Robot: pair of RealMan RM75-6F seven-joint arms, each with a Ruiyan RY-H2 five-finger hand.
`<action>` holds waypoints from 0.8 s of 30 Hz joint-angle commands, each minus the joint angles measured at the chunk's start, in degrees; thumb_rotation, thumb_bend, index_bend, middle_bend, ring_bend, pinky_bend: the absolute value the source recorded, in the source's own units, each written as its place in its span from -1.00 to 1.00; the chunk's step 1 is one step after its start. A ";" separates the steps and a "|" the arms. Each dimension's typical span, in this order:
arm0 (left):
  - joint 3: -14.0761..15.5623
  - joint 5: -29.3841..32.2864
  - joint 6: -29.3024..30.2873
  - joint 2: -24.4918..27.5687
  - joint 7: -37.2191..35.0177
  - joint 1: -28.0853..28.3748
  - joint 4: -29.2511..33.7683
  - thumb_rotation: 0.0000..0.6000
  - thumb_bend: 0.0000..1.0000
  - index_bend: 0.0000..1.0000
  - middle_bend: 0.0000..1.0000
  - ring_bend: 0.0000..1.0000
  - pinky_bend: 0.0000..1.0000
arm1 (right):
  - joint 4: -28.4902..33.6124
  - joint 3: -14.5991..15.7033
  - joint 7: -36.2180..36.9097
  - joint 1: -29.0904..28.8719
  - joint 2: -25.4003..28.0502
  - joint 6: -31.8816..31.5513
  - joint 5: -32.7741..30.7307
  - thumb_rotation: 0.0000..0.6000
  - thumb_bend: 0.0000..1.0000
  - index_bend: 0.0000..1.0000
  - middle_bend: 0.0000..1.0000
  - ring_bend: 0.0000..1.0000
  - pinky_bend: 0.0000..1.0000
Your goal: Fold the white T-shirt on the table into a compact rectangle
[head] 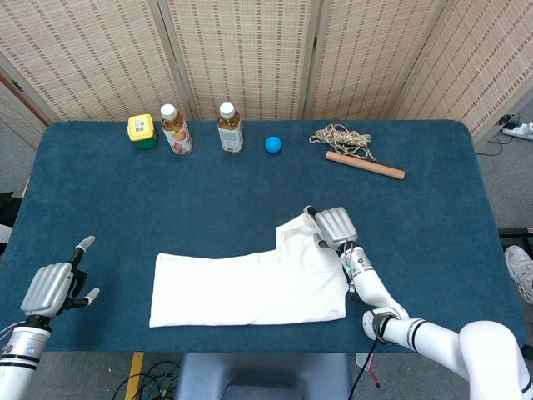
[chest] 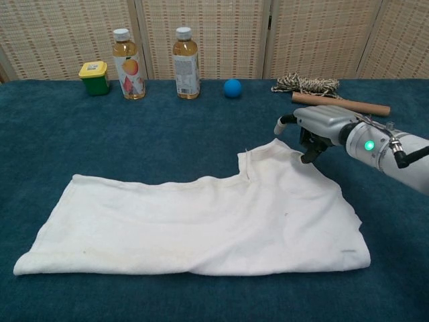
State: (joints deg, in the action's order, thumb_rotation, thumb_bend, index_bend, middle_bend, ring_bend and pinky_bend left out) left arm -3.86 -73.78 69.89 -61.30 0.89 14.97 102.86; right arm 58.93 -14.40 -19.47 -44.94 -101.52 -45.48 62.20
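Note:
The white T-shirt (head: 250,283) lies flat on the blue table (head: 108,200), partly folded into a long strip, with a raised flap at its far right (chest: 281,161). My right hand (head: 335,227) sits at that flap's far edge. In the chest view the right hand (chest: 315,131) has its thumb pointing down, tip touching the cloth, and a finger sticks out to the left. No cloth is lifted. My left hand (head: 52,287) hovers off the table's near left corner, fingers apart, holding nothing. It does not show in the chest view.
Along the far edge stand a yellow-lidded jar (head: 141,131), two drink bottles (head: 175,128) (head: 229,127) and a blue ball (head: 273,144). A coil of rope (head: 343,137) and a wooden stick (head: 365,165) lie behind the right hand.

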 commanded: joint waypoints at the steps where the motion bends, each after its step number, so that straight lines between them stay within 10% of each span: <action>1: -0.02 0.11 0.04 -0.08 0.02 -0.04 -0.10 1.00 -0.41 -1.00 0.81 0.79 1.00 | -1.93 -0.80 -1.81 -1.62 -1.05 2.05 -2.53 1.00 -0.11 -0.48 0.87 0.89 0.92; 24: 0.04 0.25 -0.05 0.19 -0.44 -0.36 -0.49 1.00 -0.41 -1.00 0.81 0.79 1.00 | -6.56 -0.84 -6.13 -5.08 -3.99 4.12 -8.53 1.00 -0.11 -0.41 0.87 0.89 0.92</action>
State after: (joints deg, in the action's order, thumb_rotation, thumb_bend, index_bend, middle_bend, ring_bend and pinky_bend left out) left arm -3.82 -73.52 69.84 -61.11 0.44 14.61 102.37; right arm 52.37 -15.30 -25.52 -49.97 -105.48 -41.37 53.75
